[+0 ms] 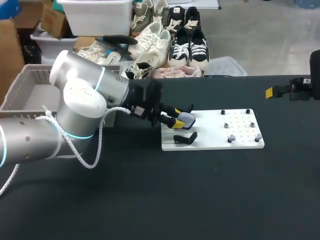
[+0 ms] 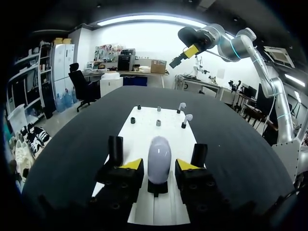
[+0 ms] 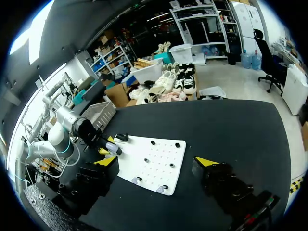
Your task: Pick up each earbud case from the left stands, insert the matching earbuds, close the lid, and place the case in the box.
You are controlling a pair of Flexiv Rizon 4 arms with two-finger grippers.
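Black tabletop (image 1: 150, 200) is filling the scene, and a white board (image 1: 210, 142) is lying across its middle, keeping stands at one end and pegs at the other so every part is waiting in a known spot.

Over at the stand end, the left gripper (image 2: 159, 166) is straddling the earbud case (image 2: 159, 156). Its yellow tips are sitting either side with a thin sliver of gap showing on both flanks, so it is gripping nothing yet. I'm judging this as the line-up just ahead of the squeeze.

That earbud case is sitting upright on a black stand (image 2: 158, 186), which is lifting it off the board and leaving its sides free for the fingers. It is looking like a smooth, rounded, pale grey-lilac pebble with a soft sheen, lid down as far as I can tell.

Two earbuds (image 2: 186, 118) are perching on pegs at the far end, stems down.

Well off to the side, the right gripper (image 3: 157, 163) is hanging above the table with its fingers spread wide and nothing between them, clear of the board.

A grey basket (image 1: 15, 95) is waiting beside the left arm, presumably for the finished case.
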